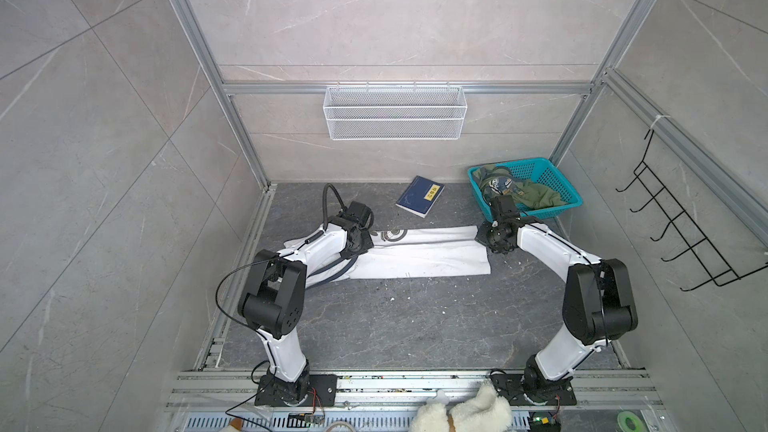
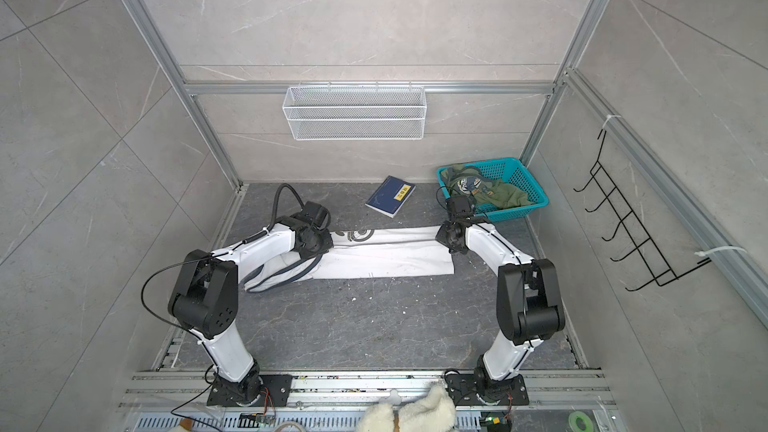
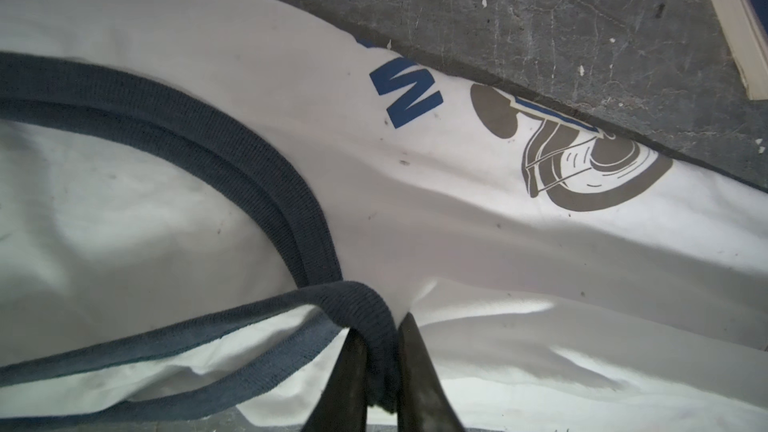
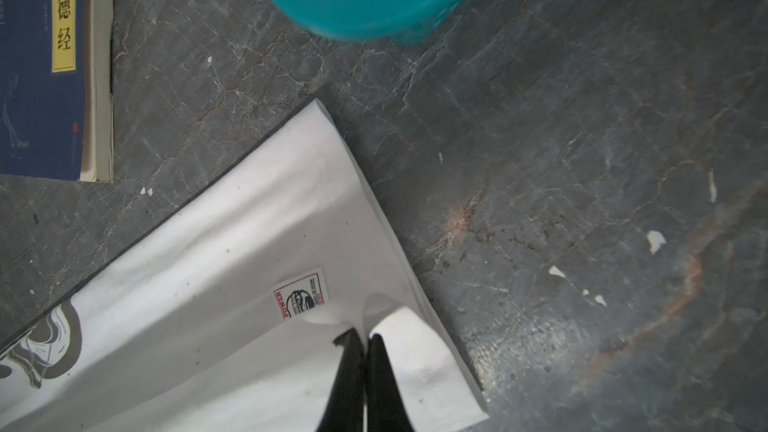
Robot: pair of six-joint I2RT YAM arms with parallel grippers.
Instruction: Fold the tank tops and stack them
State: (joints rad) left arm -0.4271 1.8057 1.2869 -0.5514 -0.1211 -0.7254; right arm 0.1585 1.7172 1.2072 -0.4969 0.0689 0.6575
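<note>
White top [image 1: 419,253] lies half-folded lengthwise across the table [image 1: 415,326], soft and limp. The left gripper [image 3: 380,347] pinches its ribbed navy armhole trim, and the right gripper [image 4: 363,340] is clamped on the plain hem. Best to lift both ends level, with the cloth taut. Beyond, the green top [image 1: 536,195] sits crumpled in a teal mesh basket [image 1: 544,174].

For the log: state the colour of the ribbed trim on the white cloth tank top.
Ribbed trim is navy; left wrist view shows it best.
</note>
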